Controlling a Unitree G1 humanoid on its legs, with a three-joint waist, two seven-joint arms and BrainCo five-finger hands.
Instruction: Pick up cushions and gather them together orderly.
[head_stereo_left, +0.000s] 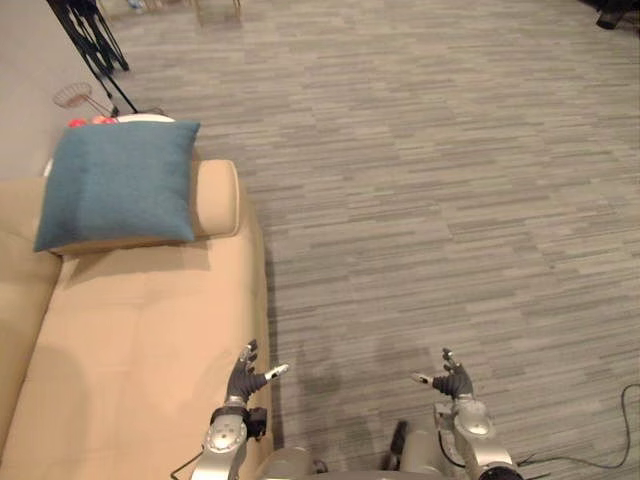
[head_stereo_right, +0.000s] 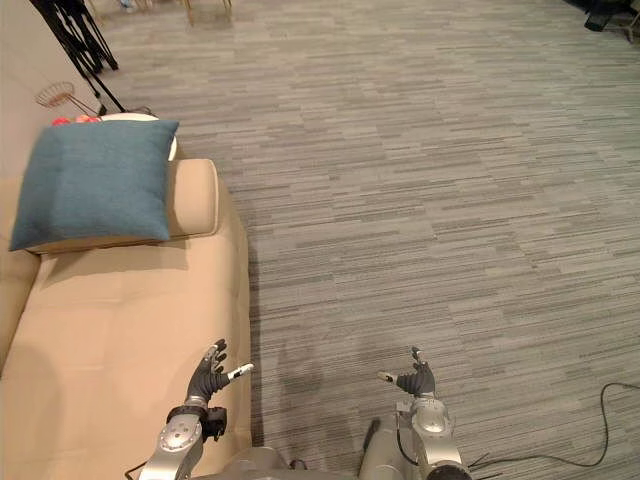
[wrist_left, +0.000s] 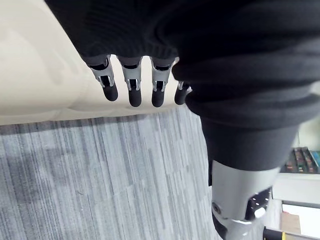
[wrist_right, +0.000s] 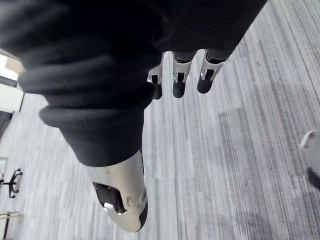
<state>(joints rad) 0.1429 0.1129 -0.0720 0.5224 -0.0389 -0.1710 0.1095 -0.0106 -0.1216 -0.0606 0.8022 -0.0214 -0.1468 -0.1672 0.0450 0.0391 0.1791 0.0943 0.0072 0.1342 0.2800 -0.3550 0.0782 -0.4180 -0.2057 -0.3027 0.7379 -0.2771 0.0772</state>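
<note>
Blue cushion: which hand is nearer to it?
Left. The left hand is open over the edge of the sofa, well short of the blue cushion; the right hand is open over the carpet, farther off.

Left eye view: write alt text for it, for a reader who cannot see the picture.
A blue cushion stands propped against the armrest at the far end of a beige sofa. Nearer the camera, the robot's left hand is open by the sofa's edge, and its right hand is open over grey floor.
</note>
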